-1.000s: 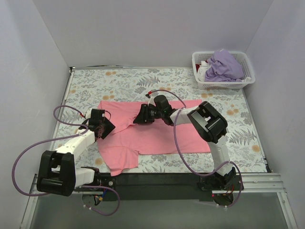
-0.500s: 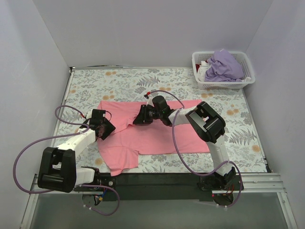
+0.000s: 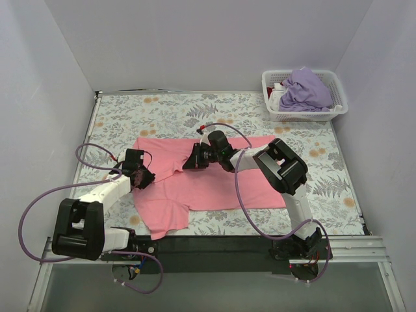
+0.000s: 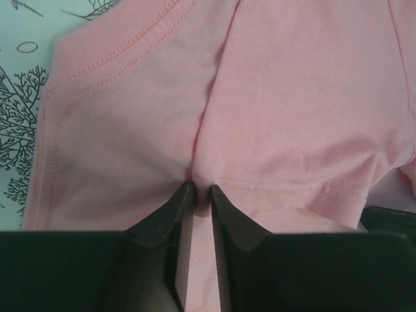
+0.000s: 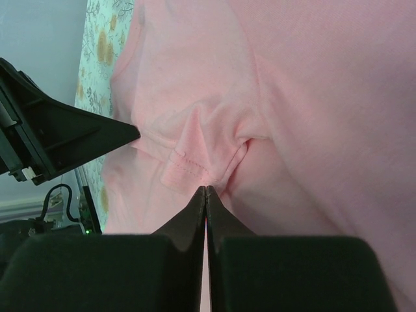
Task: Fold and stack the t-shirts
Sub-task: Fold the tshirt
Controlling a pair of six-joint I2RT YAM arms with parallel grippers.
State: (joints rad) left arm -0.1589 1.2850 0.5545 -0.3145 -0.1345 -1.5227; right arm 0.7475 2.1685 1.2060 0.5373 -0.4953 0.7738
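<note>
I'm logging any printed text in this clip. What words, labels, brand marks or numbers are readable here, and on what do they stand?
None: no text can be read in any view.
The salmon pink t-shirt is plain, showing only stitching.
The tablecloth carries a leaf and flower print, no lettering.
The white basket shows no label.
</note>
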